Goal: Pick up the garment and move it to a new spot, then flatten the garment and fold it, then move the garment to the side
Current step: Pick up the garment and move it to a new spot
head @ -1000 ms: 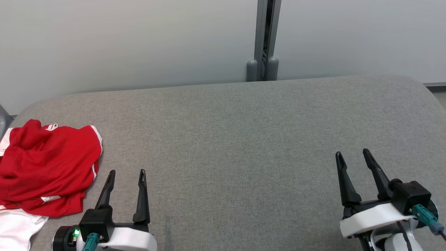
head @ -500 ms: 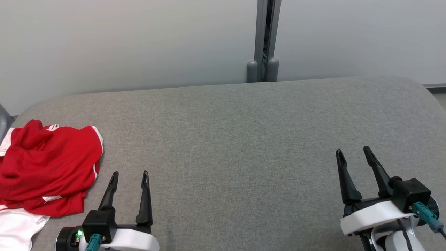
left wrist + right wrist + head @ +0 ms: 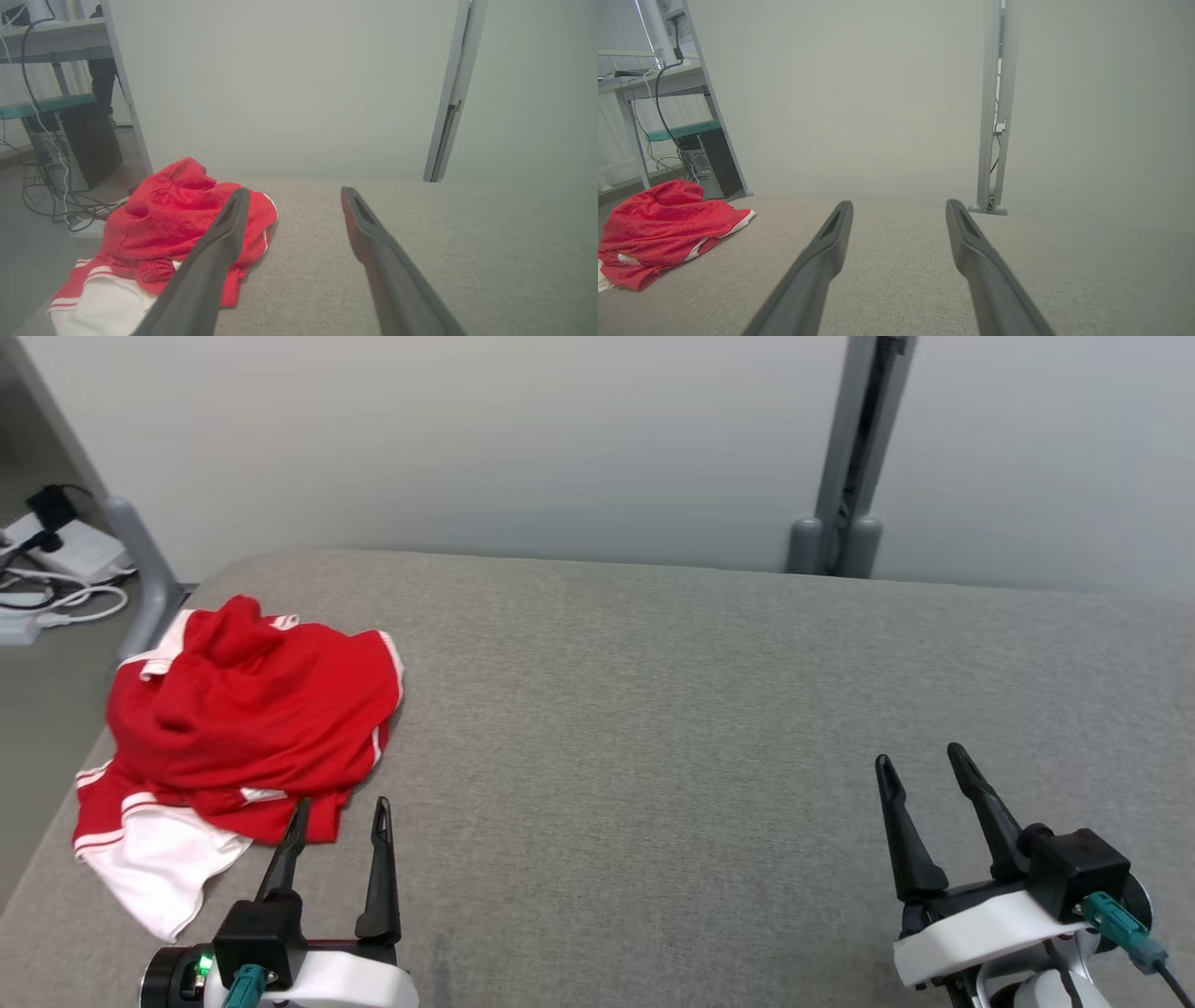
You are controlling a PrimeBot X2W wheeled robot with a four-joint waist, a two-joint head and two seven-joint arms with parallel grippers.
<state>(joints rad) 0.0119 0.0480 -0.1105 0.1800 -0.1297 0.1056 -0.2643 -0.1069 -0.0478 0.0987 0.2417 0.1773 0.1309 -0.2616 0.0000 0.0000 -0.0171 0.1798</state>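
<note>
A crumpled red garment (image 3: 247, 709) with white trim and a white panel lies heaped at the left end of the grey padded table (image 3: 653, 709). My left gripper (image 3: 341, 810) stands open just in front of its near edge, its left finger (image 3: 285, 849) overlapping the red cloth, nothing between the jaws. In the left wrist view the garment (image 3: 173, 219) sits ahead and left of the left gripper (image 3: 292, 193). My right gripper (image 3: 920, 761) is open at the lower right, far from the cloth. The right wrist view has the garment (image 3: 663, 224) at far left and the right gripper (image 3: 899, 205) open over bare fabric.
A pale wall runs behind the table, with a grey post (image 3: 845, 457) and its two feet at the back edge. Off the table's left end are a metal leg (image 3: 140, 569), cables and a white power strip (image 3: 56, 560) on the floor.
The head camera has turned left, so the garment and the floor beside the table come further into frame. Both grippers stay open and have swung a little to the left.
</note>
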